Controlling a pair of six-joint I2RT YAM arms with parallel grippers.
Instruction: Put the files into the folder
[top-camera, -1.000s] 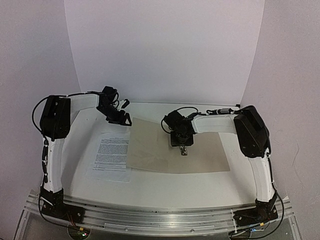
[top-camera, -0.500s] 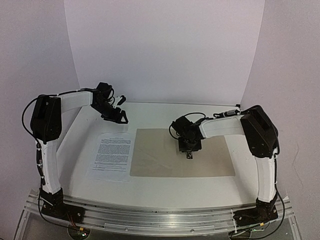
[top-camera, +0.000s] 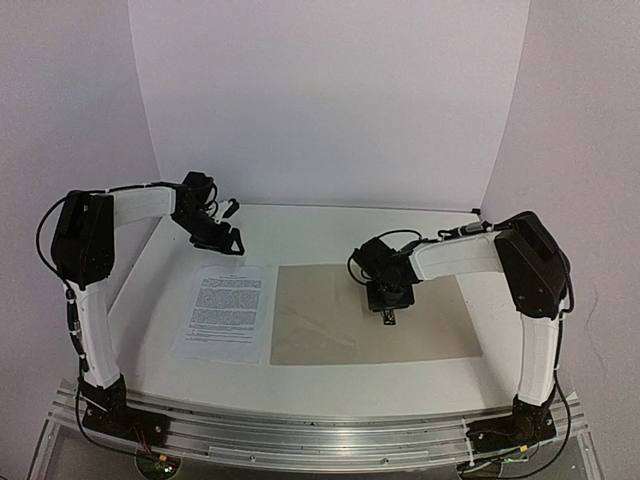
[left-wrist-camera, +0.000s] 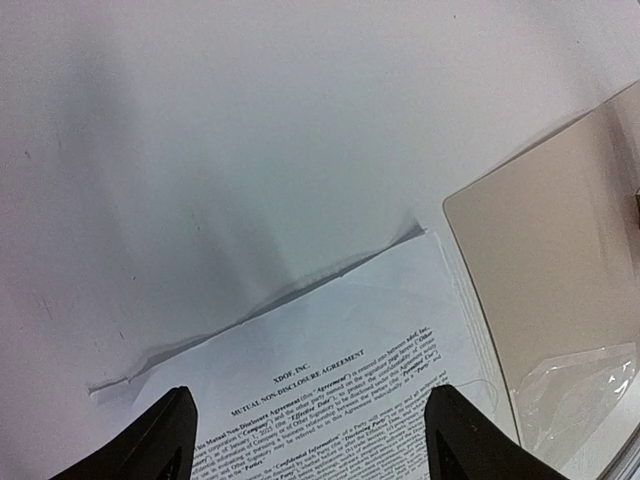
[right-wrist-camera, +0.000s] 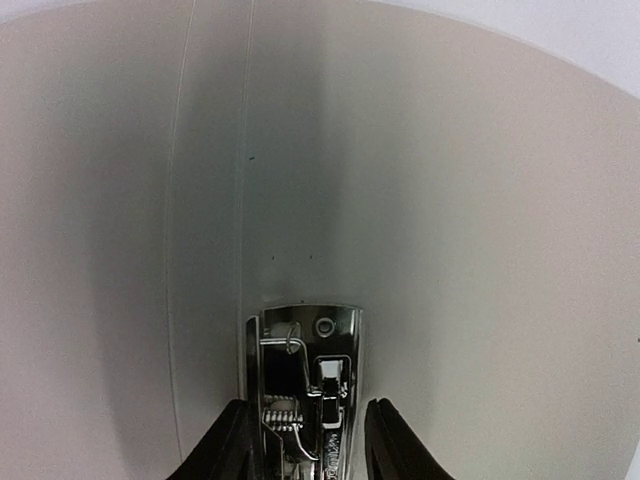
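My left claw (left-wrist-camera: 305, 425) hangs wide open and empty just above the far edge of the files (top-camera: 228, 310), and my right claw (right-wrist-camera: 305, 445) straddles the metal clip (right-wrist-camera: 305, 370) of the folder (top-camera: 320, 325) lying open beneath it, though I cannot tell whether it is gripping the clip, so I should probably lift that clip before sliding sheets under.

I count two arms and two grippers: left gripper (top-camera: 228, 243), right gripper (top-camera: 387, 316). One folder (top-camera: 330, 325), lying under right gripper. One metal clip (right-wrist-camera: 305, 385) on it, between right fingers. Files (top-camera: 227, 310): one printed pile, below left gripper. Staggered edges on side toward folder show more than one sheet; exact number I cannot tell. One table (top-camera: 300, 228).
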